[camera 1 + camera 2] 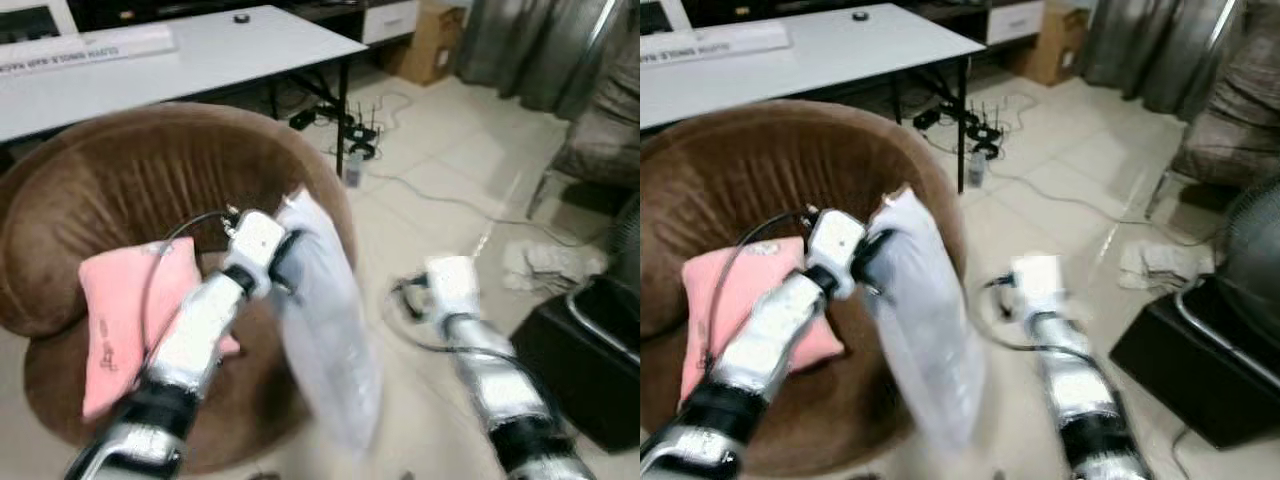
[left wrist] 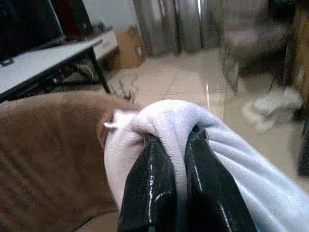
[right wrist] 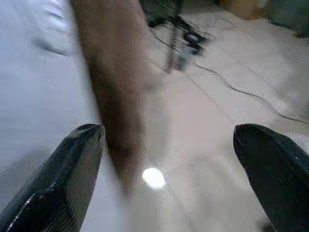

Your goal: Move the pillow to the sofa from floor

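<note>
The right gripper point(image 3: 169, 179) was held with its jaws wide apart and empty, over bare floor at 4 o'clock. The left gripper point(image 2: 181, 166) was clamped on a bunched top corner of the white pillow point(image 1: 325, 330), which hung limp at the right edge of the brown sofa point(image 1: 120, 170). The pillow was judged light, soft and easily folded; a pinched corner was judged adequate. A pink cushion point(image 1: 125, 310) lay on the seat at 9 o'clock. A white table point(image 1: 200, 50) stood beyond at 12 o'clock.

brown sofa point(image 1: 120, 190) | pink cushion point(image 1: 125, 310) on seat | tiled floor point(image 1: 440, 200): cables point(image 1: 420, 185)
</note>
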